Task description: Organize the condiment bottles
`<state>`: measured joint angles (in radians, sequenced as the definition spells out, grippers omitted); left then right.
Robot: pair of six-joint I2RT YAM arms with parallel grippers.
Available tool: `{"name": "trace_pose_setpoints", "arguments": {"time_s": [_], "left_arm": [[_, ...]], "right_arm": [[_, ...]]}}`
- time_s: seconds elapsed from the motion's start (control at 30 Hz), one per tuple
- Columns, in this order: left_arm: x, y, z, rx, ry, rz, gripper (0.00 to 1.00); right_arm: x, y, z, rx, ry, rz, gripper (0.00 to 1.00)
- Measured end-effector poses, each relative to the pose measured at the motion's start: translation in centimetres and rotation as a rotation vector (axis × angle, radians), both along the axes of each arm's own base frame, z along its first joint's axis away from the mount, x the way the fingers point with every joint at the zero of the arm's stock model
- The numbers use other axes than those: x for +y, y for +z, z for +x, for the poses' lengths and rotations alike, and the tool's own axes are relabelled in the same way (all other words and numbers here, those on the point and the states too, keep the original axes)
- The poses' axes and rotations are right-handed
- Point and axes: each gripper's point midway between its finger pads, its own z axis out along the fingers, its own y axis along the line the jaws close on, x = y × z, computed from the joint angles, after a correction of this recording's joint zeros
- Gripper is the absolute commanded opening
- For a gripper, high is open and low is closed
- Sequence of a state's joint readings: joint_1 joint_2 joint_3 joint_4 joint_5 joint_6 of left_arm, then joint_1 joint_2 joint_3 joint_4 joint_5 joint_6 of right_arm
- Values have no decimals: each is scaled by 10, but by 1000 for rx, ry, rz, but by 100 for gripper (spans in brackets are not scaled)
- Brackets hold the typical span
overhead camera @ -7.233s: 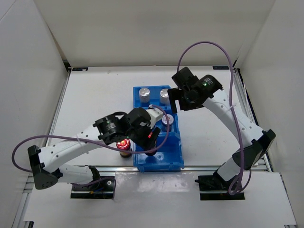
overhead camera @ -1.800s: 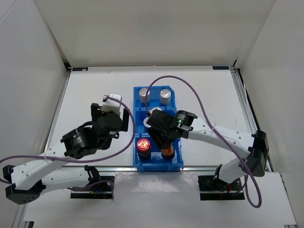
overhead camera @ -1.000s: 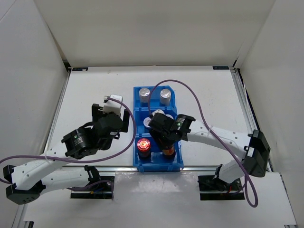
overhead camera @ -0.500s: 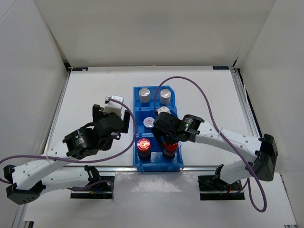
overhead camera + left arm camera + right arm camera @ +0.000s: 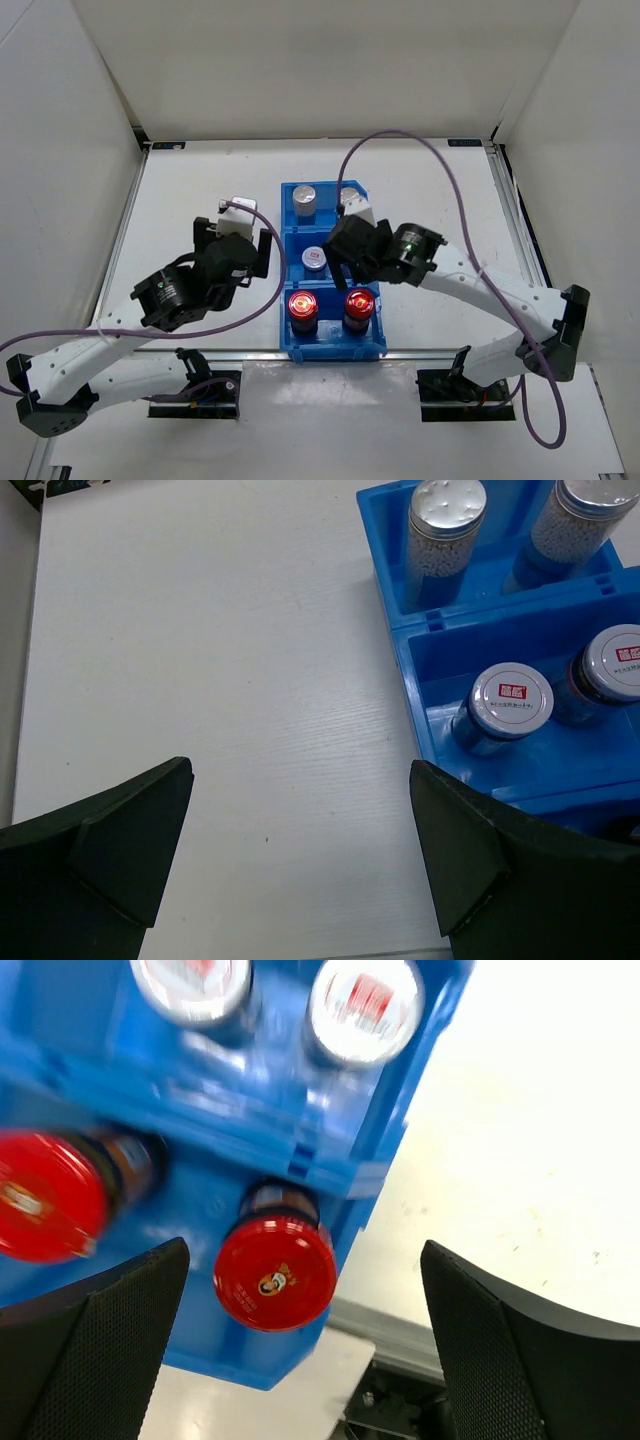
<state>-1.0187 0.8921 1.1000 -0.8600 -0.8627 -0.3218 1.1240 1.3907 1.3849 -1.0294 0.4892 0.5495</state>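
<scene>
Black-fingered and spread wide, the right claw (image 5: 302, 1250) grips nothing. It hangs above the near half of the blue bin (image 5: 335, 350). Below it, in the near compartment, stand the two red-capped bottles (image 5: 275, 1272), upright and just beside each other. In the blurred wrist view one of them sits between the jaws, touching neither. Past the divider, the middle compartment holds the two white-capped bottles (image 5: 511, 695), each with a small red mark on its lid. From above only one of these shows, the other being hidden beneath the right arm (image 5: 480, 285). The far compartment holds the two silver-capped bottles (image 5: 447, 502), upright side by side. Left of the bin, the left claw (image 5: 300, 770) is likewise parted and empty, above the bare white surface (image 5: 200, 190), near the bin but apart from it
</scene>
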Motion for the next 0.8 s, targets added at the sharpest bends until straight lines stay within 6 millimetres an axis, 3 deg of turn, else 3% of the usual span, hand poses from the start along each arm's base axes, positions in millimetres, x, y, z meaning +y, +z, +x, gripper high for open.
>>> {"name": "trace_pose_setpoints", "arguments": {"time_s": [0.17,0.27,0.47,0.8], "left_arm": [[-7,-9,2,45,-27,-4,100],[-11,-14,7,79,-29,-9,100],[-5,-20,19,128,22,-47,100],[38,-26,39,163,230,-162,100]], "right_arm": [[-2,57,33,-98,-94,107,100],[-11,75,48,-124,-132,131,100],[-28,81,71,-126,-171,95,100],[-49,100,97,-159,-201,65,100]]}}
